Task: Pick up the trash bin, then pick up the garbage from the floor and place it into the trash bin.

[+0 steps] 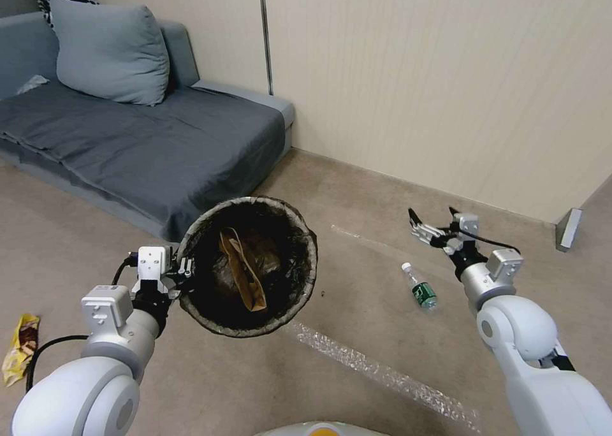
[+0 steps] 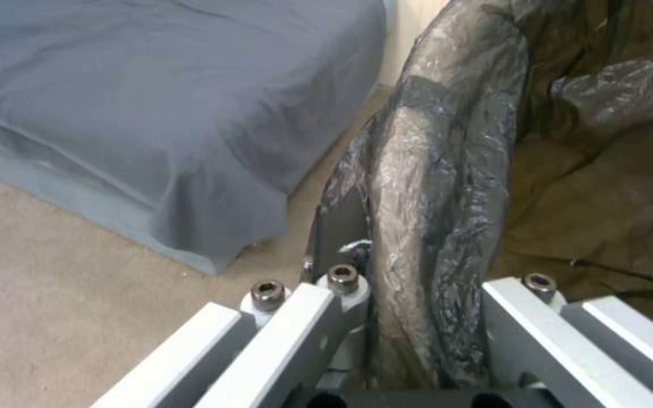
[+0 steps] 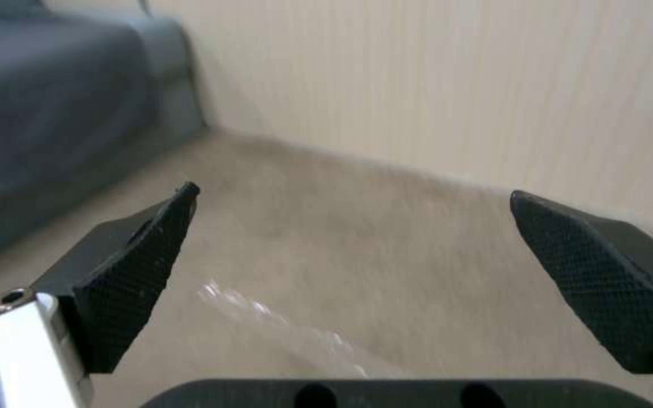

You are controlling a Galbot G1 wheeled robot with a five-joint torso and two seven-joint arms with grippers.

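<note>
My left gripper (image 1: pixel 183 269) is shut on the near-left rim of the trash bin (image 1: pixel 299 229) and holds it off the floor, tilted toward me. Its dark bag liner (image 2: pixel 432 187) folds over the rim between the fingers. A brown paper bag (image 1: pixel 245 276) lies inside the bin. A clear plastic bottle with a green label (image 1: pixel 419 287) lies on the carpet to the right. My right gripper (image 1: pixel 433 222) hovers above and just beyond the bottle, open, with nothing between its black pads (image 3: pixel 126 283). A yellow snack wrapper (image 1: pixel 19 347) lies on the floor at far left.
A grey sofa (image 1: pixel 146 143) with a cushion (image 1: pixel 108 50) stands at the back left, close behind the bin. A beige wall (image 1: pixel 446 72) runs along the back. Shiny clear strips (image 1: pixel 382 375) cross the carpet. A grey wedge (image 1: pixel 567 229) sits at the wall's right end.
</note>
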